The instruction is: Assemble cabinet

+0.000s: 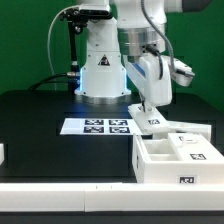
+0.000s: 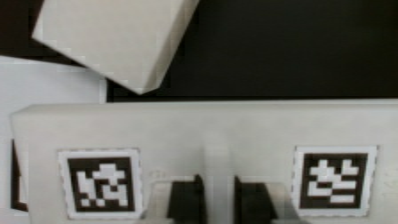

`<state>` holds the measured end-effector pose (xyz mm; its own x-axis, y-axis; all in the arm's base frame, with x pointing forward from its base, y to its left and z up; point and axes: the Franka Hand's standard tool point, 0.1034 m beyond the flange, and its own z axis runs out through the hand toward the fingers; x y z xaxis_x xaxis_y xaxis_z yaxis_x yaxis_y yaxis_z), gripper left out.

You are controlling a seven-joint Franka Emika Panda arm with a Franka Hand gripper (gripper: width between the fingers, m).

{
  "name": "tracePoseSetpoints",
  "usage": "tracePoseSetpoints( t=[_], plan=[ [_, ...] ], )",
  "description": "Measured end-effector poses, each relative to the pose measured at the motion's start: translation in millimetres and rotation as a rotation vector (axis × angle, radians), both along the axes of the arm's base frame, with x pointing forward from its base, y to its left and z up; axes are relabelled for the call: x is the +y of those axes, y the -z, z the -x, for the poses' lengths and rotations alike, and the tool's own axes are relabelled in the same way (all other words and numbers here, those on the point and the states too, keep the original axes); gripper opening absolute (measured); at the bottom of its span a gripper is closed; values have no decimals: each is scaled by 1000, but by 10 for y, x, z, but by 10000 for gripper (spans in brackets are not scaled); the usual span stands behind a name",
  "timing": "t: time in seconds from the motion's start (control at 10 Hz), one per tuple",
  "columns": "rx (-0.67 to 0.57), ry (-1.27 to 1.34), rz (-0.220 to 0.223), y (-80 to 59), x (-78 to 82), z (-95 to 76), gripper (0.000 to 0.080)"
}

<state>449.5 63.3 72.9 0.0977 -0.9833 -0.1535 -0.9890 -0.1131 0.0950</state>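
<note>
Panel fitting is my read of the step in hand: the gripper [image 1: 150, 102] holds a small white panel [image 1: 151, 120] low over the black table [image 1: 40, 120]. That panel is just beside the marker board [image 1: 103, 126] and close against the open cabinet body [image 1: 172, 160] at the exterior view's right. The next move, I judge, calls for keeping the grip on the panel, then a lift over the box wall without knocking it. The fingers are clamped on the panel. The wrist view shows the fingers closed on the ridge of a tagged face [image 2: 196, 125] with 2 tags and an angled white part [image 2: 111, 40], both cropped and blurred. 1 white piece [image 1: 2, 153] at the exterior view's left edge is cut off.
</note>
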Motion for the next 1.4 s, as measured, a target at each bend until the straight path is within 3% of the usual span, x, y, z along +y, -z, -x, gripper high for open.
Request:
tracePoseSetpoints(
  t=[1.0,1.4],
  plan=[
    [15,30,12,52,-2,-31,64],
    [91,12,-3,84,48,-8,64]
  ],
)
